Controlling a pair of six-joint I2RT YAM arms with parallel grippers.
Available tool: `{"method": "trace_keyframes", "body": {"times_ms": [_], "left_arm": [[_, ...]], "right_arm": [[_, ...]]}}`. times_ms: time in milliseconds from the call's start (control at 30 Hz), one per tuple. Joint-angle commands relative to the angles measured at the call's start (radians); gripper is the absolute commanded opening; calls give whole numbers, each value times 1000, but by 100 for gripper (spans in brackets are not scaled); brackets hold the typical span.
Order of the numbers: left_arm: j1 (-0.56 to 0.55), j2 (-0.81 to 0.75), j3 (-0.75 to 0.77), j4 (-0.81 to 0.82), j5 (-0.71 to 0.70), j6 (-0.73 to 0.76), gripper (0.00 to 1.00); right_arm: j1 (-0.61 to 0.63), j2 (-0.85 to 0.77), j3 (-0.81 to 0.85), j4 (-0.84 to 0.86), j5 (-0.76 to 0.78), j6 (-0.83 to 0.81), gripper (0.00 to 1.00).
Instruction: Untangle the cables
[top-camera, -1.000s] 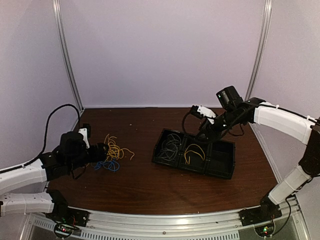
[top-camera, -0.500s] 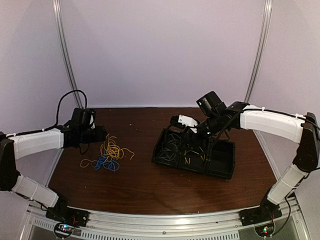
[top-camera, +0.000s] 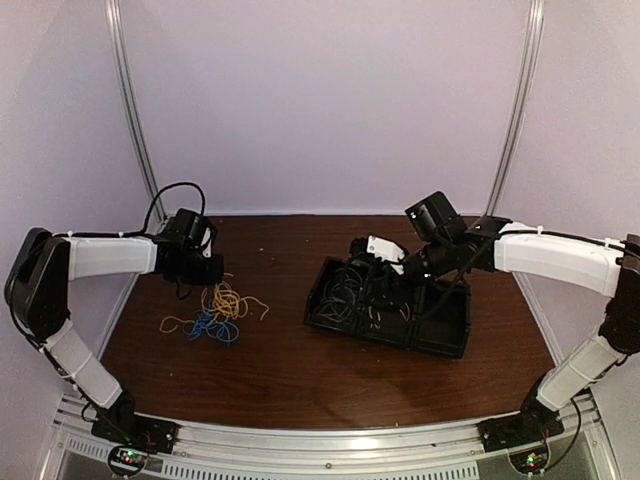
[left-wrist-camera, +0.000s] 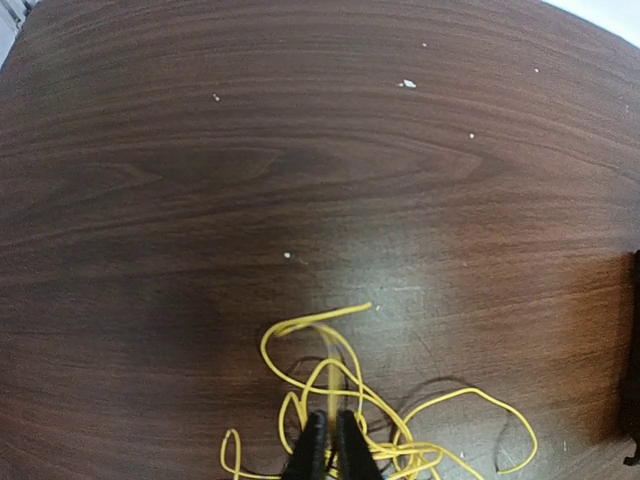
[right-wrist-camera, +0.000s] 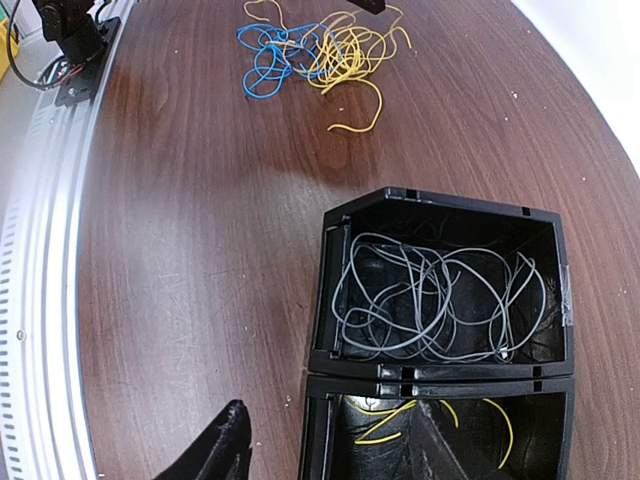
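Left wrist: left gripper (left-wrist-camera: 330, 440) narrow on thin yellow cable loops (left-wrist-camera: 300, 335); right gripper (right-wrist-camera: 322, 450) wide.

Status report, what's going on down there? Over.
Left claw shut on yellow cable. Right claw open over tray of grey cables. Blue cable tangled with yellow. Nothing blocking.

one black tray (right-wrist-camera: 321, 290), three compartments, stood at 3 o'clock. cable bundles numbered four: one yellow bundle (top-camera: 228, 300) and one blue bundle (top-camera: 212, 327) at 9 o'clock, one grey bundle (right-wrist-camera: 440, 295) and one yellow cluster (right-wrist-camera: 385, 418) inside the tray. two arms: left arm (top-camera: 110, 257), right arm (top-camera: 555, 255).
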Motion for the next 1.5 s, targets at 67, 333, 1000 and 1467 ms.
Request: {"method": "trace_keyframes", "body": {"times_ms": [67,333,1000,1467], "left_arm": [[-2,-66,53,-36,2,13,0],[-205,-291,448,-303,-11,52,0],[-272,-551,671,-401,91,-7,0],[-272,-656,426,-344,183,-91,0]], "right_arm": [[4,-17,-24,58,-35,-4,54],[10,64,71,81,-107,37,54],[140,190,533,217,-137,119,73],[251,423,448,476,-264,331,76]]}}
